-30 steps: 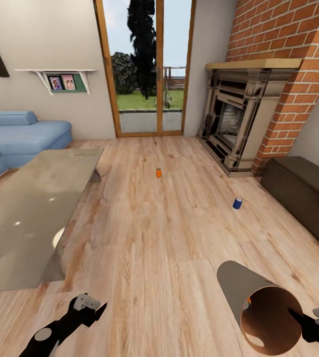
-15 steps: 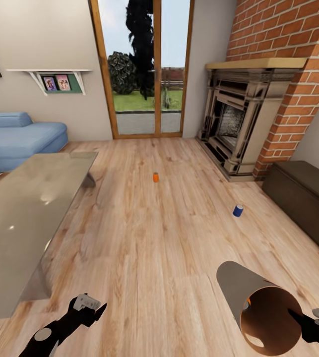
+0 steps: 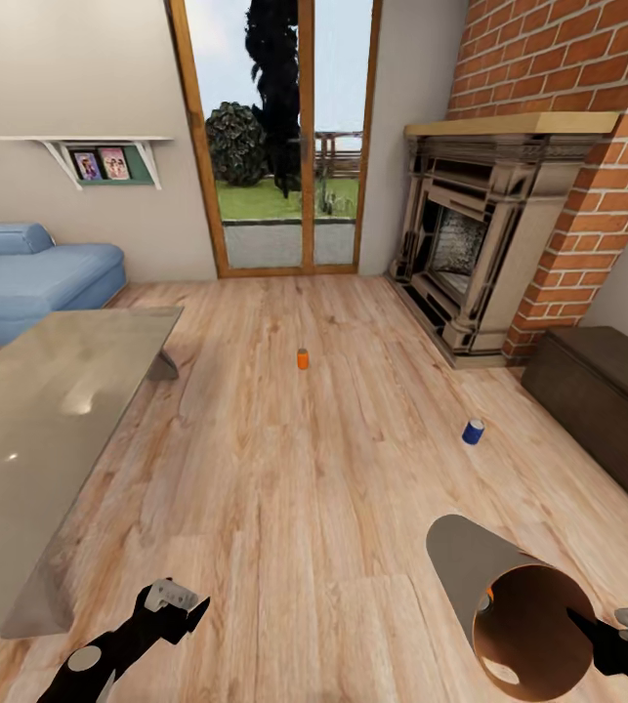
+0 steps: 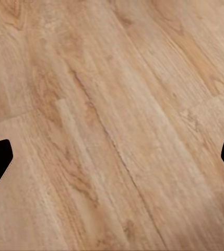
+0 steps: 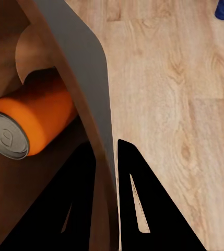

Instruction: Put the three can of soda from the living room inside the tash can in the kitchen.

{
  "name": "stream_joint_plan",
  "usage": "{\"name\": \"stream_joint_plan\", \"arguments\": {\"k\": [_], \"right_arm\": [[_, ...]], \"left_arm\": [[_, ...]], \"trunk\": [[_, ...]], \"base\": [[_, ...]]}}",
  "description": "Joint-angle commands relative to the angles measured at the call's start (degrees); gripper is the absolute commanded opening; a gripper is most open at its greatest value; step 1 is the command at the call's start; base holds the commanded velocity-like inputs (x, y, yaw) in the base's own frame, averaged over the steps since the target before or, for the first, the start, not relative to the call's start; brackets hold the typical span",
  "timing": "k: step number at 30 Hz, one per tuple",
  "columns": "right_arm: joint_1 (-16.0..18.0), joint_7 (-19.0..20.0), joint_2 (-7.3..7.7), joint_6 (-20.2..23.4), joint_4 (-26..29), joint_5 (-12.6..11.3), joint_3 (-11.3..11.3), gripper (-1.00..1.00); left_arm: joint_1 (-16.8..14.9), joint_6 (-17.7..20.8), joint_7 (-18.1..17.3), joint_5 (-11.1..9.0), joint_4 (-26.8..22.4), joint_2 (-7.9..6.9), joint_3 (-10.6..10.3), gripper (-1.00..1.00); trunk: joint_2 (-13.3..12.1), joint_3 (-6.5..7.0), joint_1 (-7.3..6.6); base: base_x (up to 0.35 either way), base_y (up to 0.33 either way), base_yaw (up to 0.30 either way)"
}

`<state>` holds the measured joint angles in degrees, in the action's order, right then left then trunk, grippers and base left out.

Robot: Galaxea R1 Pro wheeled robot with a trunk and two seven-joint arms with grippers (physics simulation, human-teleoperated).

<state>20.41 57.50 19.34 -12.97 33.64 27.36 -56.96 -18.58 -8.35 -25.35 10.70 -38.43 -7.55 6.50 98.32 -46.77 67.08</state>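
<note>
1. One orange can (image 5: 31, 123) already lies on its side inside the bin (image 3: 470, 566), which the right gripper (image 5: 106, 157) carries tilted, its mouth facing back toward the robot.
2. That right gripper is pinched shut on the bin's rim, one finger inside the wall and one outside, as the right wrist view makes plain.
3. Two cans are still out on the wood floor (image 3: 304, 488) of the living room: a second orange can (image 3: 302, 359) standing mid-room, and a blue can (image 3: 472, 432) nearer the fireplace (image 3: 470, 264), ahead of the bin.
4. The left gripper (image 3: 179, 607) hangs low over bare floorboards with its fingers spread wide and nothing between them.
5. To my eye, about a third of the collecting is done; two pickups are left, and then the bin has to be taken to the kitchen.
6. The blue can looks the closer target, and the free left gripper seems the one to fetch it, since the right is busy with the bin.
7. A sofa (image 3: 30, 278) and a glass-topped counter (image 3: 40, 410) stand off to the left, well apart from both loose cans.
</note>
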Motion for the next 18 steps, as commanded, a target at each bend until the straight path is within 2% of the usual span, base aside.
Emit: {"name": "stream_joint_plan", "arguments": {"k": [1,8,18], "right_arm": [[0.0,0.4,-0.01,0.1,0.0,-0.4,-0.1,-1.00],[0.0,0.3,-0.08,0.1,0.0,-0.3,0.0,-1.00],[0.0,0.3,-0.09,0.1,0.0,-0.3,0.1,-1.00]], "left_arm": [[0.0,0.0,0.0,0.0,0.0,0.00,0.0,1.00],[0.0,0.1,0.0,0.0,0.0,-0.01,0.0,1.00],[0.0,0.2,0.0,0.0,0.0,-0.01,0.0,1.00]], "trunk": [[0.0,0.01,0.00],[0.0,0.06,0.00],[0.0,0.69,0.00]], "base": [[0.319,-0.073,0.000],[0.319,-0.073,-0.015],[0.320,-0.032,-0.162]]}}
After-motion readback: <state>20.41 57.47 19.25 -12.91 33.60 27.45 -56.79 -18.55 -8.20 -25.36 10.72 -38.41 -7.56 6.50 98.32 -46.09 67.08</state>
